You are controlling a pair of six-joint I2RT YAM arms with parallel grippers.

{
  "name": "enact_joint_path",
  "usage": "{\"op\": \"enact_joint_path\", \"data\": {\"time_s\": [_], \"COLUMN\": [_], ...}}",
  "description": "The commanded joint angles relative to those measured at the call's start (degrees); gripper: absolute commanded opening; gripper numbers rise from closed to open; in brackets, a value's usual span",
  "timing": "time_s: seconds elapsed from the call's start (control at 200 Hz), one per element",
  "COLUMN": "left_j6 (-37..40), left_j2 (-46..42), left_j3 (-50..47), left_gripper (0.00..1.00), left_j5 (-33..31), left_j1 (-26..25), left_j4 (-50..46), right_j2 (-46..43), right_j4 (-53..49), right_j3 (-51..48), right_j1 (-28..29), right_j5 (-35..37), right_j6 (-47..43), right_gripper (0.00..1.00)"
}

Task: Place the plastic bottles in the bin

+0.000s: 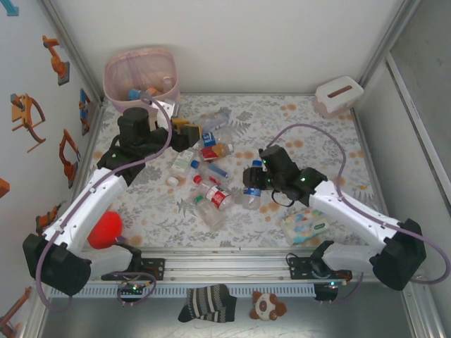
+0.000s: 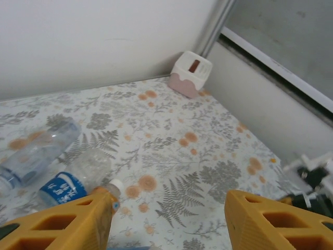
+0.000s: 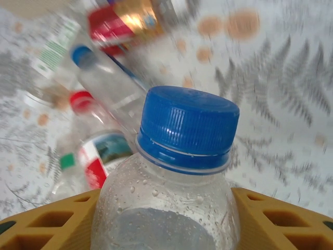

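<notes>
The beige bin [image 1: 141,74] with a pink liner stands at the far left corner, with a few bottles inside. Several plastic bottles [image 1: 209,172] lie scattered mid-table. My right gripper [image 1: 252,184] is shut on a clear bottle with a blue cap [image 3: 184,130], its yellow fingers [image 3: 47,224] pressed to both sides of the body. Behind it lie a red-labelled bottle [image 3: 101,153] and others, blurred. My left gripper [image 1: 187,130] stands open just right of the bin, nothing between its fingers [image 2: 67,224]. A blue-labelled bottle [image 2: 67,185] and a clear one [image 2: 36,151] lie by its left finger.
A white tissue box [image 1: 338,94] sits at the far right corner [image 2: 190,73]. A pastel wipes pack [image 1: 304,225] lies near the right arm. A red ball [image 1: 106,229] rests by the left arm. A striped sock [image 1: 208,303] and plush toy [image 1: 268,304] lie below the rail.
</notes>
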Motion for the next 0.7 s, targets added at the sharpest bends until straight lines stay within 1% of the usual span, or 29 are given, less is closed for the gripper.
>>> {"op": "enact_joint_path", "data": {"time_s": [0.0, 0.105, 0.195, 0.295, 0.371, 0.421, 0.536, 0.616, 0.696], "left_j6": [2.3, 3.9, 4.8, 5.0, 4.5, 4.6, 6.0, 7.9, 10.3], "left_j2": [-2.4, -3.2, -4.0, -4.7, -5.0, -5.2, -5.7, -5.8, -5.2], "left_j3": [-0.5, -1.1, -1.4, -2.0, -2.3, -2.3, -1.7, -0.6, 1.1], "left_gripper": [0.6, 0.6, 0.64, 0.66, 0.67, 0.71, 0.75, 0.78, 0.8], "left_j5": [6.1, 10.0, 13.0, 17.1, 19.6, 21.4, 26.9, 29.1, 31.2], "left_j1": [-0.9, -1.7, -2.4, -3.1, -3.7, -4.4, -6.6, -8.5, -10.3], "left_j4": [3.4, 5.7, 7.5, 11.1, 14.3, 16.4, 20.4, 20.8, 19.8], "right_j2": [-2.1, -3.7, -4.7, -6.0, -8.0, -9.2, -10.8, -11.7, -12.4], "right_j4": [-0.2, 1.5, 1.2, 1.9, 4.6, 6.8, 9.4, 12.3, 15.6], "right_j3": [4.7, 7.9, 11.1, 14.1, 14.5, 14.5, 15.8, 16.5, 17.0], "right_j1": [-0.3, -0.3, -0.3, -0.3, -0.3, -0.3, -0.3, -0.2, -0.2], "right_j5": [3.8, 1.9, 0.9, -2.2, -5.9, -9.0, -18.2, -24.6, -27.3], "right_j6": [-9.2, -15.1, -19.2, -23.6, -27.2, -29.7, -35.9, -38.3, -38.8], "right_gripper": [0.59, 0.59, 0.59, 0.59, 0.59, 0.59, 0.58, 0.55, 0.54]}}
